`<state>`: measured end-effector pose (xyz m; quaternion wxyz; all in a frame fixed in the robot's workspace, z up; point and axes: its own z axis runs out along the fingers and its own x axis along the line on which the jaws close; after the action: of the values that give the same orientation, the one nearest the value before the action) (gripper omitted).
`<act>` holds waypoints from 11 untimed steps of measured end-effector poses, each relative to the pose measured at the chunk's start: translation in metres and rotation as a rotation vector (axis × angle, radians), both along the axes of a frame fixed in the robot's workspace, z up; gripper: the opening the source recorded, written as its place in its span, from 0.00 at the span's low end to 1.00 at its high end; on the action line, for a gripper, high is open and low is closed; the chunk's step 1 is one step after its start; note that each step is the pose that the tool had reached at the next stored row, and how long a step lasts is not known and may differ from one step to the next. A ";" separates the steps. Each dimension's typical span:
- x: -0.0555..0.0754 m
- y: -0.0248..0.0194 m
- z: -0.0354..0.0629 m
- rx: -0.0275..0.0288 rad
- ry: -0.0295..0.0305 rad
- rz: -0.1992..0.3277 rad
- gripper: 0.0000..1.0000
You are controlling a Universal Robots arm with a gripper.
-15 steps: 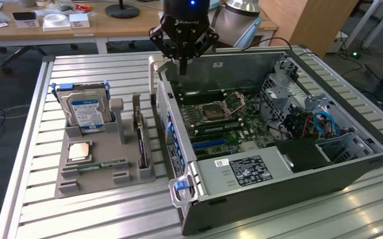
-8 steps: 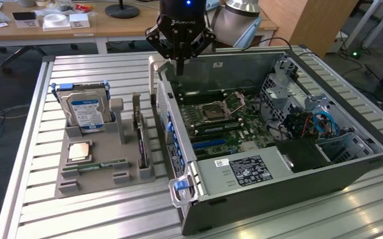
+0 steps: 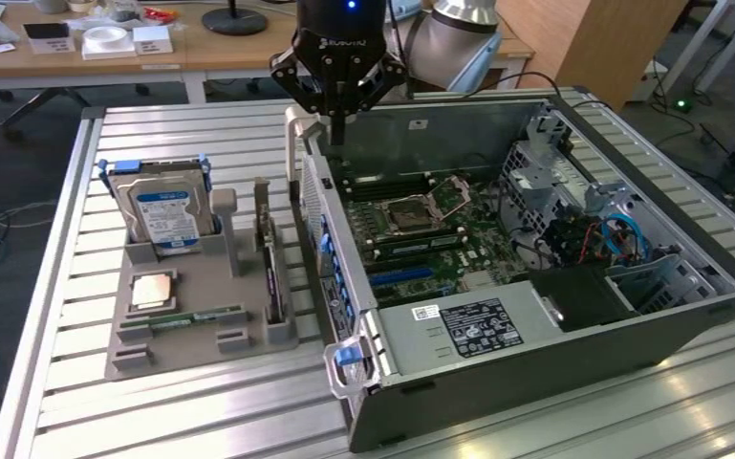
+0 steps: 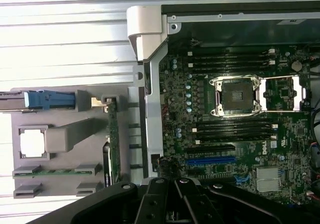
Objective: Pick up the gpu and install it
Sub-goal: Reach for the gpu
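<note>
Slatted metal table (image 3: 188, 124); claw (image 3: 336, 140) closed, empty, above case (image 3: 533, 373) edge; gpu (image 3: 270, 273) upright in gray holder (image 3: 188, 342).

bright; strong glare on slatted table (image 4: 65, 39)
</note>
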<state>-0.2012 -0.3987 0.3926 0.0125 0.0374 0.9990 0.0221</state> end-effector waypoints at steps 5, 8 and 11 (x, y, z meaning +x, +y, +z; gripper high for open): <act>-0.005 0.0001 -0.0001 0.0000 0.0000 0.000 0.11; -0.008 0.0001 -0.0001 0.0000 0.0000 0.000 0.11; -0.011 0.0001 -0.0001 -0.0001 0.0001 0.000 0.11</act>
<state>-0.2117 -0.3986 0.3926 0.0125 0.0374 0.9990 0.0221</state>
